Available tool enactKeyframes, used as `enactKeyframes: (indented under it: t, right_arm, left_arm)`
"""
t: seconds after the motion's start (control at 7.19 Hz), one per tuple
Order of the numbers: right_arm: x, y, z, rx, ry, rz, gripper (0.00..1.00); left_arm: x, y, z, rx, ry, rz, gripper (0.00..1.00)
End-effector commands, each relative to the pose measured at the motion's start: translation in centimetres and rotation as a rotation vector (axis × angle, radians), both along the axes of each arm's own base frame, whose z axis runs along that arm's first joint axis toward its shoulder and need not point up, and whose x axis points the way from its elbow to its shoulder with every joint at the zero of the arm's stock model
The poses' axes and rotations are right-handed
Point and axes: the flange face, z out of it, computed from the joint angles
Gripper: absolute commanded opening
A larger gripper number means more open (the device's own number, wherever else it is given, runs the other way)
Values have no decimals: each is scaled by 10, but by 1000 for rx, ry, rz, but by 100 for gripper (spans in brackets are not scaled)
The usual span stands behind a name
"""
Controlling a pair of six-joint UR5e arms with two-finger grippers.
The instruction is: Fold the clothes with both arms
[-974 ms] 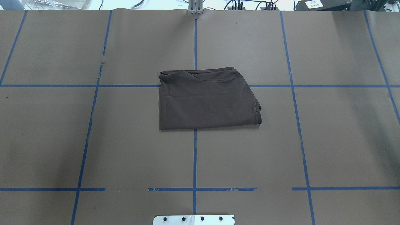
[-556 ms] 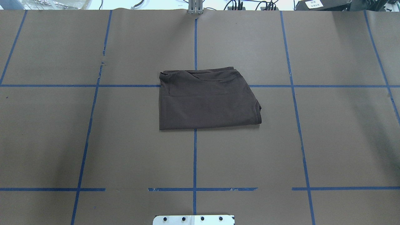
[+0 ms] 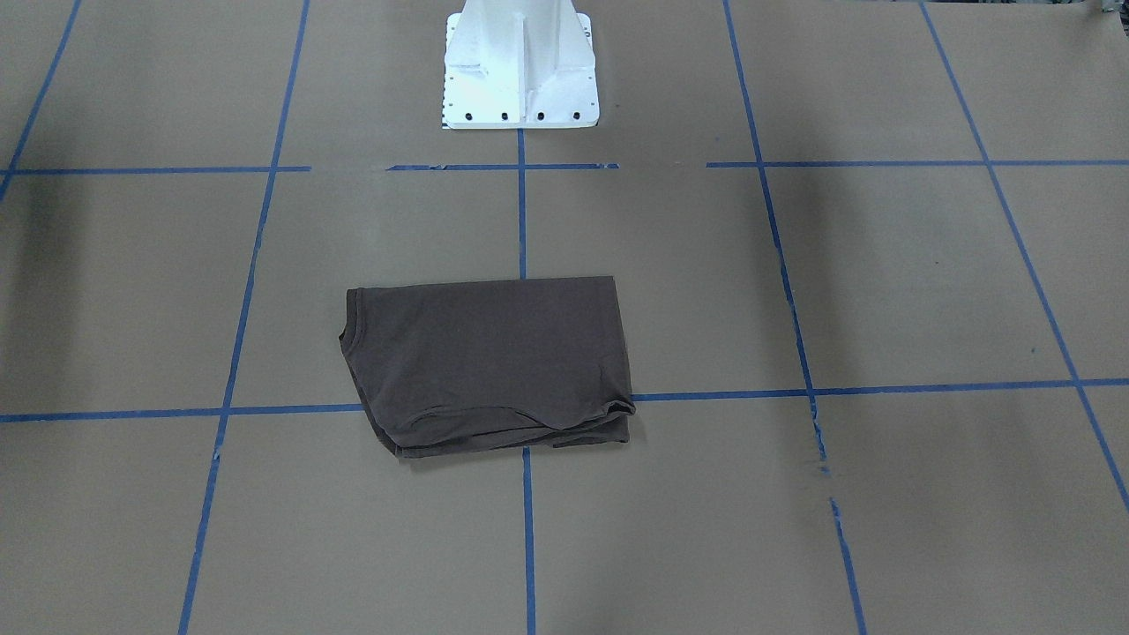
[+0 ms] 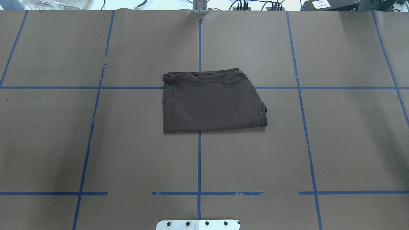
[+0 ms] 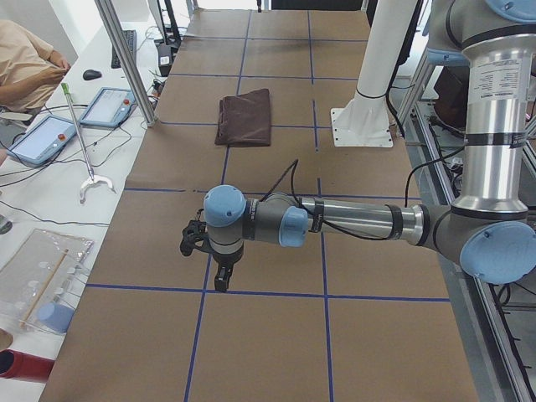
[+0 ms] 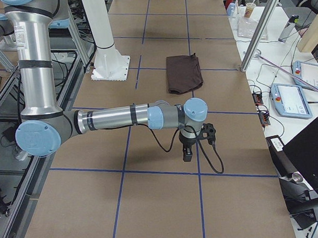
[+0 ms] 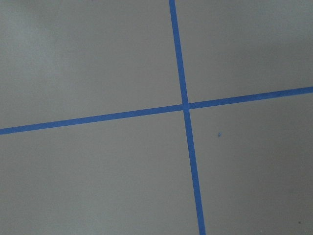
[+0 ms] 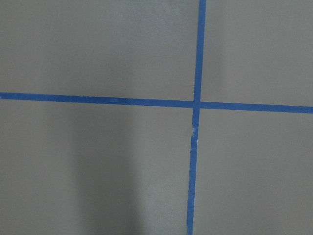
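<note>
Overhead exterior view, item one: the T-shirt point(image 4: 211, 102), dark brown, lies folded into a compact, roughly rectangular packet at the middle of the table point(image 4: 96, 143). It sits straight ahead of the white pedestal base point(image 3: 520, 66) and covers the crossing of the centre blue tape line point(image 4: 199, 159) with the far cross line. Layered edges show along its far side, and its right side slants a little. Change over the last second: none that I can find. The packet's outline and creases match the earlier overhead pictures, and nothing touches it. Item two: the left arm point(image 5: 360, 222) is stretched low toward its own end of the table, with the left pincer point(image 5: 220, 280) pointing down over bare paper, well apart from the shirt. Item three: the right arm point(image 6: 117, 118) mirrors it at the opposite end, with the right pincer point(image 6: 186, 154) likewise hanging over bare table. Both pincers show only in the side views, so I cannot tell whether their jaws are apart or together. Each wrist camera shows only tape crossings and no cloth. My reading: the folding looks finished, both arms are parked clear, and no further fold seems needed.
</note>
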Motion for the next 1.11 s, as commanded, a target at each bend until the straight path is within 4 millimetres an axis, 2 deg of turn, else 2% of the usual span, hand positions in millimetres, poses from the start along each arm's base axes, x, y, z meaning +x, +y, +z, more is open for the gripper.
enactKeyframes:
  t: [0.0, 0.28, 0.97]
  right_arm:
    - [2, 1, -4, 9, 0, 3, 100]
    - [3, 2, -4, 9, 2, 5, 100]
    - [3, 2, -3, 8, 2, 5, 100]
  left_arm:
    - [0, -2, -2, 21, 6, 1, 100]
    - [0, -2, -3, 24, 6, 1, 100]
    - [3, -2, -20, 36, 57, 4, 100]
